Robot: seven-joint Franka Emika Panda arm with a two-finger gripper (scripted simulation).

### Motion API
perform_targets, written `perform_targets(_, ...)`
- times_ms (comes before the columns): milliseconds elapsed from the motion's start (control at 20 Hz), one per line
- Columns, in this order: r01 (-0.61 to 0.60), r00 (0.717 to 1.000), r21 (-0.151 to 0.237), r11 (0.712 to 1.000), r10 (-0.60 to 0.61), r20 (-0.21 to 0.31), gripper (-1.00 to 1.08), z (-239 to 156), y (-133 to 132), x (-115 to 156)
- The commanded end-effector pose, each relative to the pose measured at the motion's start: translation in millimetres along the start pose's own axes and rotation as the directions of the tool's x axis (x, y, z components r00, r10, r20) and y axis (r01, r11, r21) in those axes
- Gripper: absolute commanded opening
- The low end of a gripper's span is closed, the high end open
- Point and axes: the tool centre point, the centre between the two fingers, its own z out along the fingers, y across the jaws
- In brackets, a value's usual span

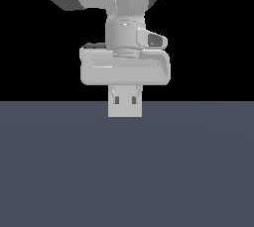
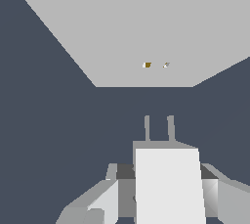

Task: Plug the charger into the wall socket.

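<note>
While the charger is clamped between the closed fingers of the gripper, its two prongs are pointed at the wall socket, still apart.

Only non-task item I see: the worktop, a flat, plain slate blue-grey surface, no markings or seams. In the exterior view it fills the lower half of frame, its far edge a straight horizontal line across the full width. Above that edge, plain black background, no features. In my wrist view the same slate surface shows as a uniform dark blue-grey field, evenly lit, no texture. Near edges and corners of the worktop are out of frame in both views.
</note>
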Motion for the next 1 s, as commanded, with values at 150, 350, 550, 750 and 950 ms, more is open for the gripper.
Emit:
perform_targets(150,0.0,1.0,0.0,1.0,0.0,0.0,-1.0,2,0,9)
perform_targets(350,0.0,1.0,0.0,1.0,0.0,0.0,-1.0,4,0,23)
perform_targets(550,0.0,1.0,0.0,1.0,0.0,0.0,-1.0,7,0,36)
perform_targets(750,0.0,1.0,0.0,1.0,0.0,0.0,-1.0,9,0,45)
perform_targets(950,0.0,1.0,0.0,1.0,0.0,0.0,-1.0,9,0,48)
